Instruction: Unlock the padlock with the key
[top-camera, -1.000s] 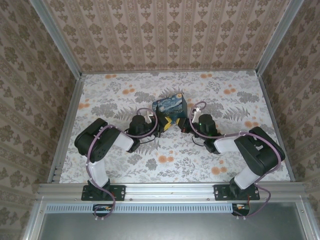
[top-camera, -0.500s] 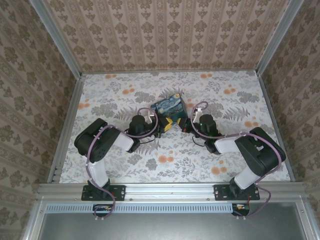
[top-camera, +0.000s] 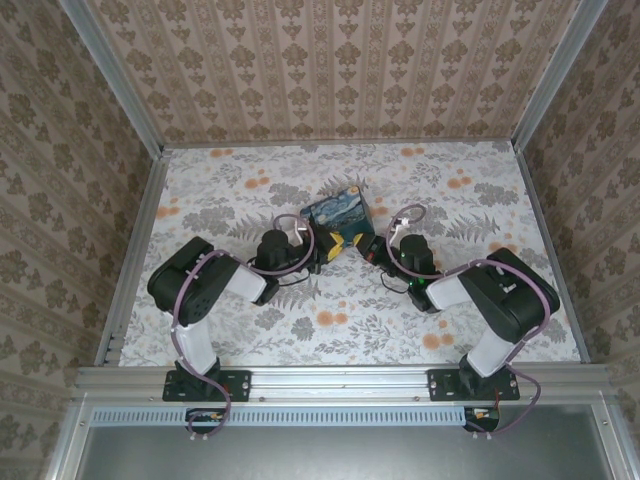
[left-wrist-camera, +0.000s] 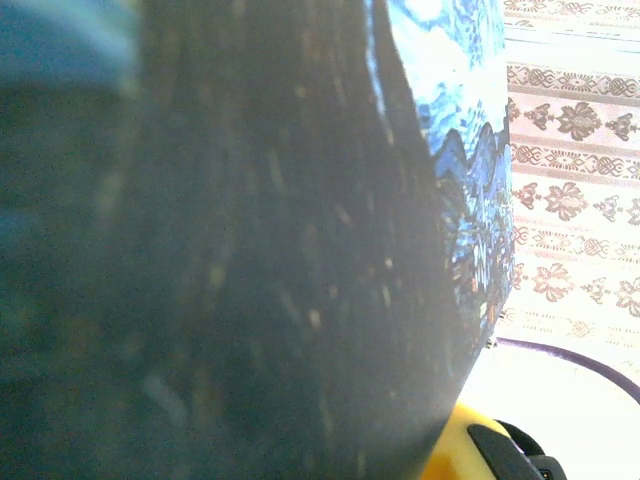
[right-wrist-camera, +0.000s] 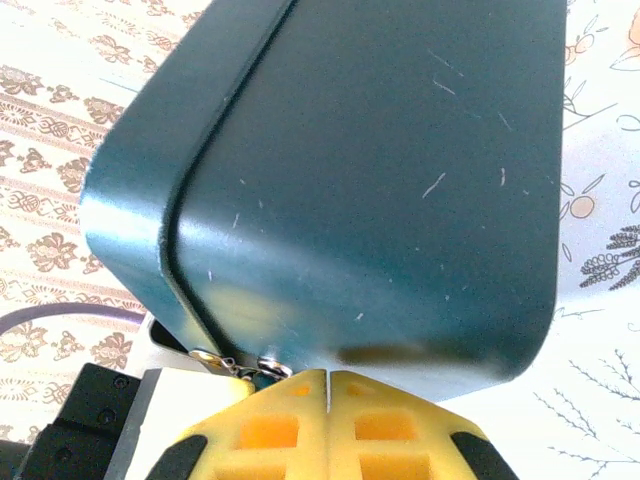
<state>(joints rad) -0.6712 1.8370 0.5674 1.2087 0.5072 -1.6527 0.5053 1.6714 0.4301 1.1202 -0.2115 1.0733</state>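
Note:
The dark-blue swirly-print box (top-camera: 340, 215) stands mid-table with both grippers pressed against its near side. My right gripper (right-wrist-camera: 328, 375) is shut, its yellow fingertips meeting right at the box's dark teal side (right-wrist-camera: 380, 180). Just left of them a thin metal ring (right-wrist-camera: 270, 368) and a small link hang at the box's edge. I cannot tell whether that ring is the padlock's shackle; the padlock body and the key are hidden. My left gripper (top-camera: 315, 255) sits at the box's left corner, its jaws hidden by the blurred box wall (left-wrist-camera: 250, 250). One yellow finger (left-wrist-camera: 455, 455) peeks out there.
Floral table surface (top-camera: 330, 320) stretches before the arms. Patterned walls and aluminium posts close in the back and both sides. The right arm's elbow (top-camera: 500, 295) stands bent over the table's right part, the left elbow (top-camera: 195, 280) over the left part.
The right arm's elbow has swung a little to the left and its wrist has turned. The box has tilted slightly. The left arm has stayed put.

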